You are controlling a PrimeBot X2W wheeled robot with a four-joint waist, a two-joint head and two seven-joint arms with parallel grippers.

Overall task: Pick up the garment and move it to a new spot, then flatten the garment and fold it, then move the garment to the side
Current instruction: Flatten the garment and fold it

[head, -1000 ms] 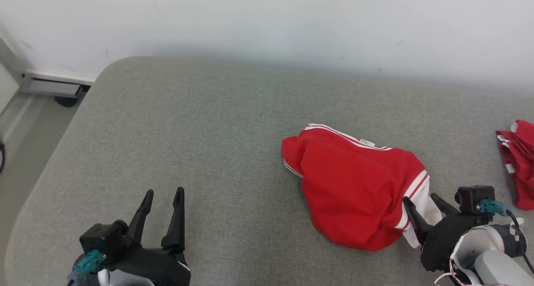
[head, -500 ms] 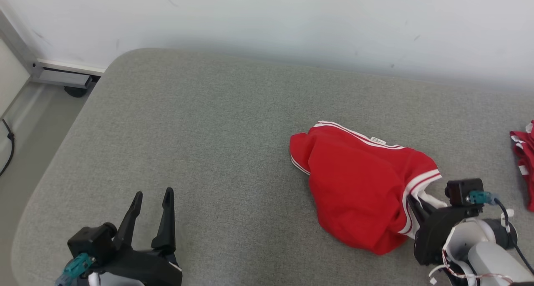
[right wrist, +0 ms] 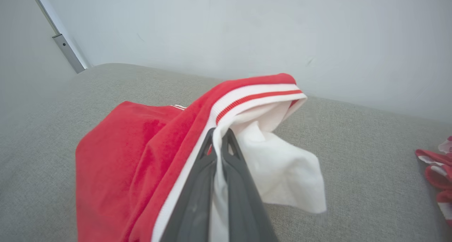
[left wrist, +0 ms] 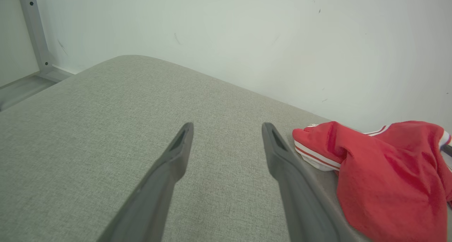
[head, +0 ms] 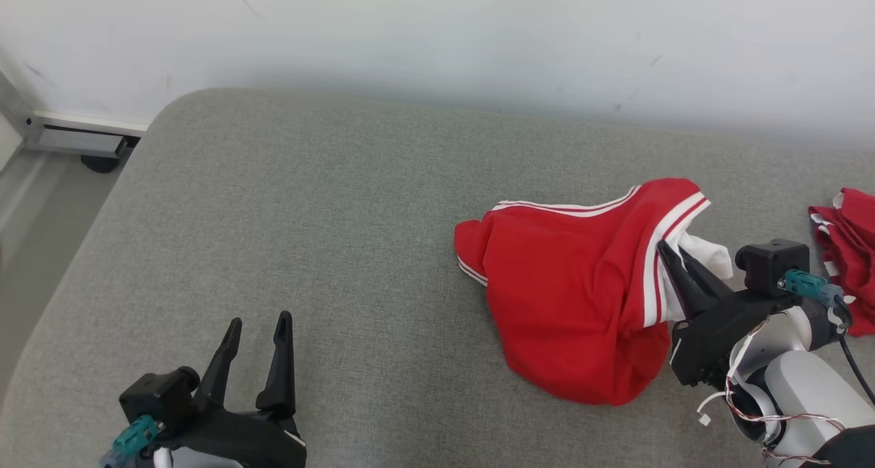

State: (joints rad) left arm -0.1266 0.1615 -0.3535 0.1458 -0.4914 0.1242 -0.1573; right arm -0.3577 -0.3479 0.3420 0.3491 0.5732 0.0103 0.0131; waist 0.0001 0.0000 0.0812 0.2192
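Right hand (head: 666, 251) pinching red garment (head: 567, 297) at striped hem (right wrist: 254, 93), seemingly lifted, left hand (head: 260, 319) spread over cushion (head: 307, 201)

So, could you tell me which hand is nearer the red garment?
Right. The right hand is shut on the red garment at its striped hem; the left hand is open, apart to its left.

The right claw (head: 668, 255), a second ago open at the red garment's (head: 567, 304) striped hem (head: 677, 212) down on the grey cushion (head: 307, 215), has pinched that hem and raised it off the cushion. White lining (head: 711, 256) now hangs out beside it.
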